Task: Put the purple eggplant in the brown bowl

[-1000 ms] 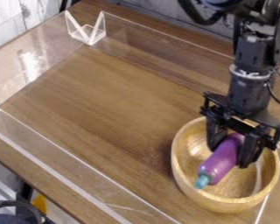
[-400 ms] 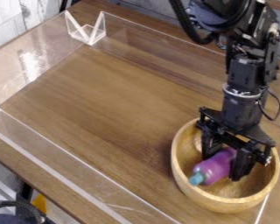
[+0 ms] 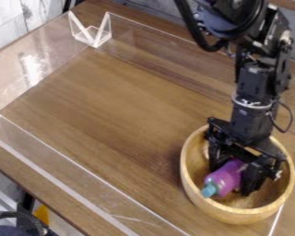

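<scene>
Reaching down into the brown bowl (image 3: 268,211), the black claw (image 3: 245,170) points steeply downward with its fingers set on either side of the purple eggplant (image 3: 225,176). The fingers are clamped on the eggplant's upper part, one dark finger (image 3: 219,153) at the left of it and the other toward the right, near the bowl's right inner wall. The eggplant lies tilted inside the bowl, glossy purple body up toward the claw and its teal-green stem cap (image 3: 210,191) down toward the near left of the bowl's inside. Whether the cap end touches the bowl's floor I cannot tell.

The bowl, light-brown wood with a thick rim, sits at the lower right of the tabletop (image 3: 125,101), a wooden surface with visible grain. A low clear plastic wall (image 3: 64,171) runs around the tabletop's edges. At the far left corner a small clear stand (image 3: 89,29) with a V-shaped outline stands well apart from the bowl. The arm (image 3: 260,78) rises from the claw toward the upper right, with dark cables looping behind it.
</scene>
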`<action>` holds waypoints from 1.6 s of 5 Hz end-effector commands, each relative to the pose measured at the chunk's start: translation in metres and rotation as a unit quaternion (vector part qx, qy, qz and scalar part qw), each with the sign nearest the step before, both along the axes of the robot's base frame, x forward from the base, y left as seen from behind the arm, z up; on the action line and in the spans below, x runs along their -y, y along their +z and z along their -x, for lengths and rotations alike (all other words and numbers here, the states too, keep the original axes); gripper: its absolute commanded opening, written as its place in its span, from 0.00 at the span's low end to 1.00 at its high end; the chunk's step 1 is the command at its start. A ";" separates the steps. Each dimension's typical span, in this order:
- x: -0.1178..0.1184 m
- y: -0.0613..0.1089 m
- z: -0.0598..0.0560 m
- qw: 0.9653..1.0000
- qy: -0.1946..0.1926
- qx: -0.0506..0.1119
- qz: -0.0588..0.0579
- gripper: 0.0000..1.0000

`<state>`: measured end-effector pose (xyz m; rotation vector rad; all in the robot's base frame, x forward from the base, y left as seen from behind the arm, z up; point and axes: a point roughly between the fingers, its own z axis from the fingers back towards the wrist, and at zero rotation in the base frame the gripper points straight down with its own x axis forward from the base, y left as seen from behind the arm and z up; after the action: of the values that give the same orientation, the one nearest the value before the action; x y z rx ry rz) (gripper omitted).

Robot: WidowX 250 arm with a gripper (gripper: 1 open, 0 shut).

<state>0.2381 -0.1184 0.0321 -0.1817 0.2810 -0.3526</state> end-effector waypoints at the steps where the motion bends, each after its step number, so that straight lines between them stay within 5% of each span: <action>1: 0.007 0.017 -0.007 0.999 0.013 0.030 0.010 0.00; 2: 0.013 0.020 -0.008 0.999 0.029 0.031 0.011 1.00; 3: 0.004 0.011 0.002 0.999 0.004 0.032 0.012 0.00; 4: -0.005 0.002 0.011 0.999 -0.019 0.032 0.014 1.00; 5: -0.010 0.004 0.008 0.999 -0.020 0.033 0.012 0.00; 6: -0.016 0.007 0.006 0.999 -0.019 0.031 0.013 1.00; 7: -0.014 0.014 0.007 0.999 0.003 0.030 0.013 0.00; 8: -0.012 0.022 0.006 0.999 0.025 0.030 0.014 1.00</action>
<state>0.2224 -0.1049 0.0379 -0.1946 0.2820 -0.3111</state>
